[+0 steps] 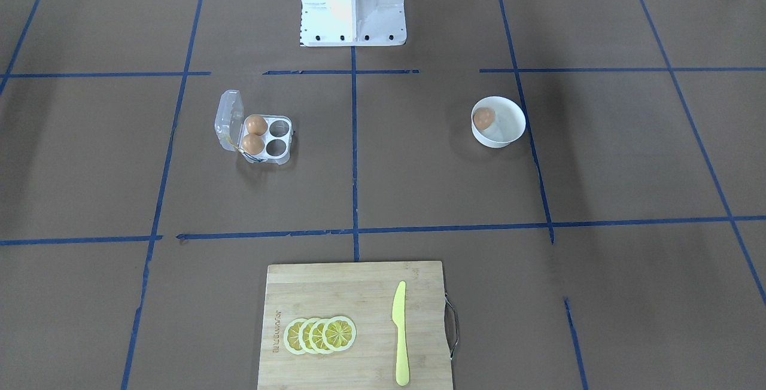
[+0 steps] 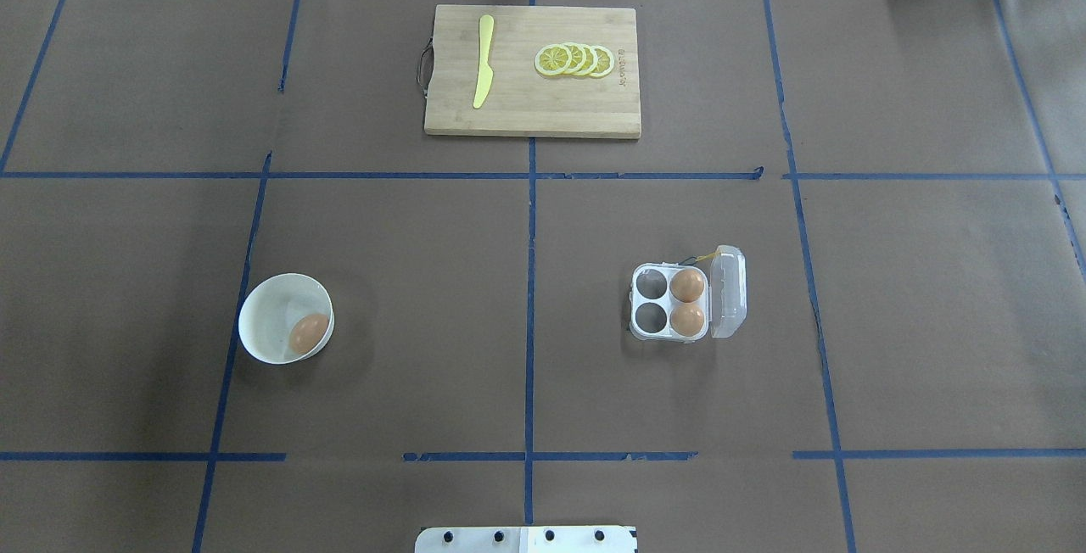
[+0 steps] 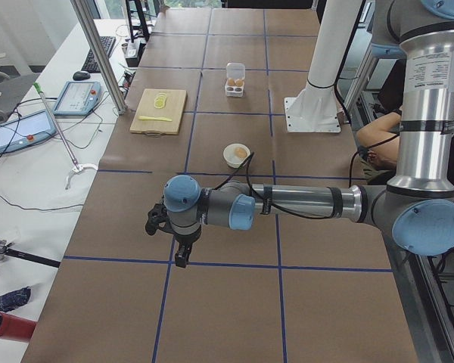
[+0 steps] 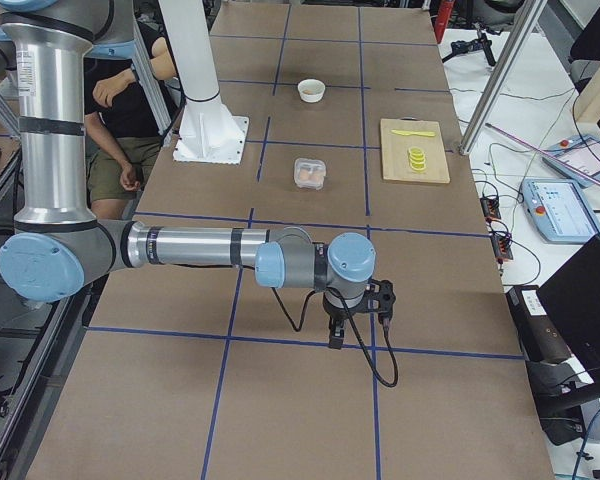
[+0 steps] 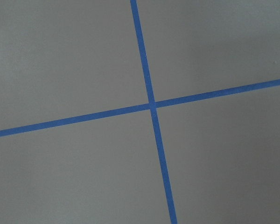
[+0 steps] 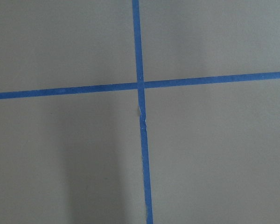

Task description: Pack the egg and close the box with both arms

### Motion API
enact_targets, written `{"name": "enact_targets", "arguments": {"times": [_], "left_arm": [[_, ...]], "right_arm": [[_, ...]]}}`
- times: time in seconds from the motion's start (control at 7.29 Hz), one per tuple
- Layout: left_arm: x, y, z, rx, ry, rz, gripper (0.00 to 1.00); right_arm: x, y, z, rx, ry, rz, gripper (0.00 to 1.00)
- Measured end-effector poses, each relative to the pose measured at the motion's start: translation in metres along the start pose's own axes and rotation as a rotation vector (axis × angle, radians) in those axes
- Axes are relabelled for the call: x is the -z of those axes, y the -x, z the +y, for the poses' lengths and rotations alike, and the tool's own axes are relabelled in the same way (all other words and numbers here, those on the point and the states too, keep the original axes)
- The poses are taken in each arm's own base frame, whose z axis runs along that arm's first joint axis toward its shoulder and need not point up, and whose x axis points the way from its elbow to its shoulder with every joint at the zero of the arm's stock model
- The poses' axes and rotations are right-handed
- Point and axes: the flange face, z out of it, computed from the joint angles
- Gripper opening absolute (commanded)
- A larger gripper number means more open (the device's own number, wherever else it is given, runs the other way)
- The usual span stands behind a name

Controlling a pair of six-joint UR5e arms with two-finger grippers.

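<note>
Egg (image 2: pixel 309 332) lies in bowl (image 2: pixel 259 315), well apart from box (image 2: pixel 652 317), on the robot's left of it. Box lid open: two cups hold eggs (image 2: pixel 687 301), two empty. Left end effector (image 3: pixel 178 253) and right end effector (image 4: pixel 345 325) hang over surface (image 2: pixel 441 298) far from box; both hold nothing, but their opening cannot be told

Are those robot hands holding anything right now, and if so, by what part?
Nothing, it seems. The left hand and the right hand hang over the table away from everything; the egg lies in the bowl, two others in the box.
</note>
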Motion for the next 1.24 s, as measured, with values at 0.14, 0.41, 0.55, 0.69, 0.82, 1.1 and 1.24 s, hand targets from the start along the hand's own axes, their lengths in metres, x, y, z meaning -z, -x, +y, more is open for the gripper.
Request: {"name": "enact_targets", "arguments": {"times": [0.14,0.41,0.55,0.69,0.82,1.1,1.24], "left_arm": [[0.001,0.0,0.0,-0.004,-0.002,0.0,1.0],[0.018,-0.016,-0.007,-0.022,-0.039,0.001,1.0],[0.035,-0.039,-0.018,-0.025,-0.078,0.004,1.0],[0.049,-0.077,-0.032,-0.035,-0.112,0.016,1.0],[0.053,-0.127,-0.044,-0.045,-0.127,0.044,0.98],[0.027,-0.264,-0.051,0.036,-0.106,0.125,0.98],[0.009,-0.327,-0.039,0.096,-0.101,0.154,0.98]], "right_arm": [[0.001,0.0,0.0,0.0,-0.001,0.0,1.0],[0.003,0.002,-0.003,0.003,-0.007,0.0,1.0],[0.006,0.006,-0.006,0.009,-0.013,-0.001,1.0],[0.008,0.008,-0.007,0.013,-0.017,-0.002,1.0],[0.008,0.009,-0.007,0.013,-0.017,-0.004,1.0],[0.01,0.011,-0.009,0.015,-0.02,-0.009,1.0],[0.01,0.012,-0.009,0.015,-0.02,-0.012,1.0]]}}
